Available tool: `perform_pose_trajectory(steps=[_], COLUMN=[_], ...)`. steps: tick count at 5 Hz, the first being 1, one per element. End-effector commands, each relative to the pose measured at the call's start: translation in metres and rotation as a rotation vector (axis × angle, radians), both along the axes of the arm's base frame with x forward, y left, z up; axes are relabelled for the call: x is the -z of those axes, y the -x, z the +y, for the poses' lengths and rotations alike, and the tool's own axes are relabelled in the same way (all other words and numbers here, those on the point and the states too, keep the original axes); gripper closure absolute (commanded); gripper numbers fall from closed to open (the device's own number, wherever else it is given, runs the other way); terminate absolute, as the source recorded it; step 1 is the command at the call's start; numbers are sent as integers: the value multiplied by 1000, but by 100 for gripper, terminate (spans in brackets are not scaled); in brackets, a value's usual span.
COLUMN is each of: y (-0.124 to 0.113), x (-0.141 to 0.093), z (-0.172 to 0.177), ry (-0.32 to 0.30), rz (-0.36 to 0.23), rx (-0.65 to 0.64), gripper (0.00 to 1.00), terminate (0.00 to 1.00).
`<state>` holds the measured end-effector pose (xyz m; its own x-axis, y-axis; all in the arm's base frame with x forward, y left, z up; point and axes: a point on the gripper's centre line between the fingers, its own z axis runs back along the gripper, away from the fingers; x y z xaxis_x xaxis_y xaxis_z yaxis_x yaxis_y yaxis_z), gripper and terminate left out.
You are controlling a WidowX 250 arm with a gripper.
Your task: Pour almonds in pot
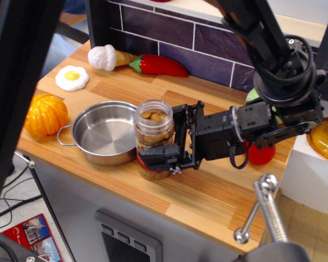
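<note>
At the far left of your view an orange pumpkin toy point(45, 113) sits on the wooden counter point(208, 191), and behind it lies a toy fried egg point(72, 78). Further back, against the dark brick wall point(208, 38), you have a toy ice-cream cone point(110, 57) lying on its side, with a red toy pepper point(158, 65) just to its right.

Moving right, the pot point(103, 132) stands near the front edge of the counter — shiny steel, shallow, with a loop handle pointing toward the pumpkin. Nothing shows inside it.

Just beside the pot's right rim stands the clear jar point(154, 139), upright, its mouth open, its red label partly hidden. The almonds point(153, 115) are still in it; you can see them brown through the glass and at the mouth.

Your gripper point(167, 136) reaches in from the right with its jaws spread around the jar — one black finger crosses the front of the jar low down, the other runs behind it. Whether the pads actually press the glass, you cannot tell from this angle.

Behind the gripper body a red toy point(261, 153) and a bit of green show, mostly hidden. At the right edge an orange lid-like object point(325, 137) rests on a white block.
</note>
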<state>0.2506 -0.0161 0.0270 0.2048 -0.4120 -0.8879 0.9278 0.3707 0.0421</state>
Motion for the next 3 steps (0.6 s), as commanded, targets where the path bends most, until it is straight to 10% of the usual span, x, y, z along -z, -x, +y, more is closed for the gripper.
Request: perform_pose_trajectory(steps=[1,3], y=[4,14], x=[-24,-57], z=[-2,-2], ry=[189,688], rz=[-51,56], rx=[16,33], gripper=[100,100], terminate=[0,0])
